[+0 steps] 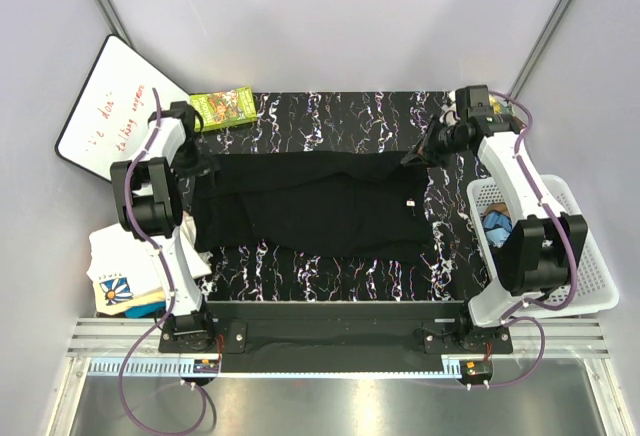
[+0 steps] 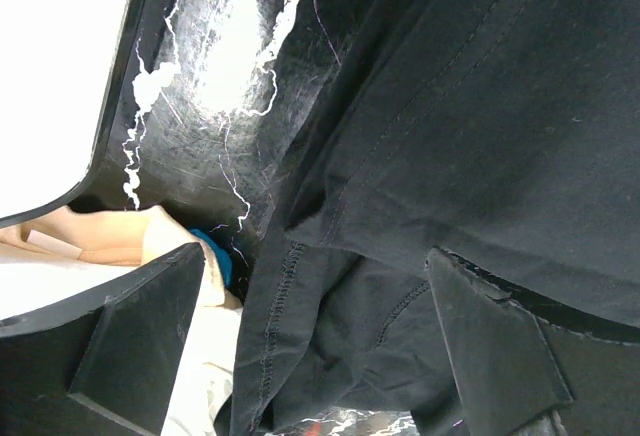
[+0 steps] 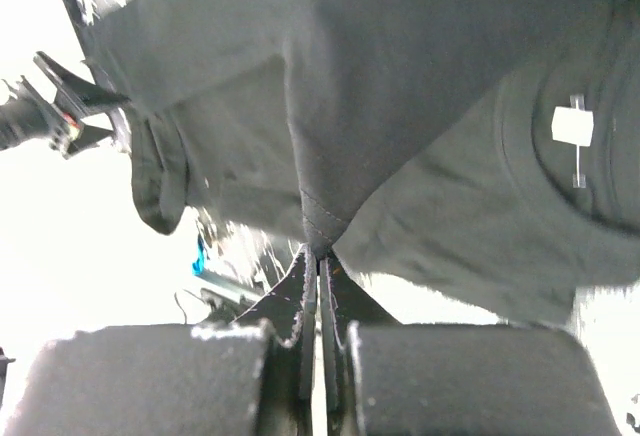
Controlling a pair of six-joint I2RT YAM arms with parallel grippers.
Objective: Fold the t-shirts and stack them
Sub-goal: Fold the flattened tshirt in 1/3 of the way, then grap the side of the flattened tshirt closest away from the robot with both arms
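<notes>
- The right gripper (image 3: 318, 291) has its jaws pressed together on a small fold of the black t-shirt (image 1: 320, 206), at the shirt's far right corner.
- From above, both sets of fingertips are lost against the black t-shirt. Its edges are hard to trace on the dark marbled table (image 1: 330, 281) under it.
- In the right wrist view much beyond the black t-shirt is washed out to white. Only the cloth, a white tag (image 3: 572, 126) at its neck and the left gripper read clearly.
- The left wrist view cuts the black t-shirt off on the right and at the bottom, showing only a hem and overlapping layers.
- Left of the black t-shirt lies a white t-shirt (image 1: 120, 276) with a blue-and-yellow print, partly covered by the left arm.
- Beyond the black t-shirt's far left corner lies a green box (image 1: 222, 108), and further left a whiteboard (image 1: 105, 106) with red writing leans.
- Right of the black t-shirt stands a white slatted basket (image 1: 585, 256). The right arm crosses over it, so only a bit of blue cloth (image 1: 497, 226) shows inside.
- The left gripper (image 2: 320, 356) stands wide at the black t-shirt's far left corner, its fingers (image 2: 140, 346) well apart. The hem lies between them, and neither pad visibly presses it.
</notes>
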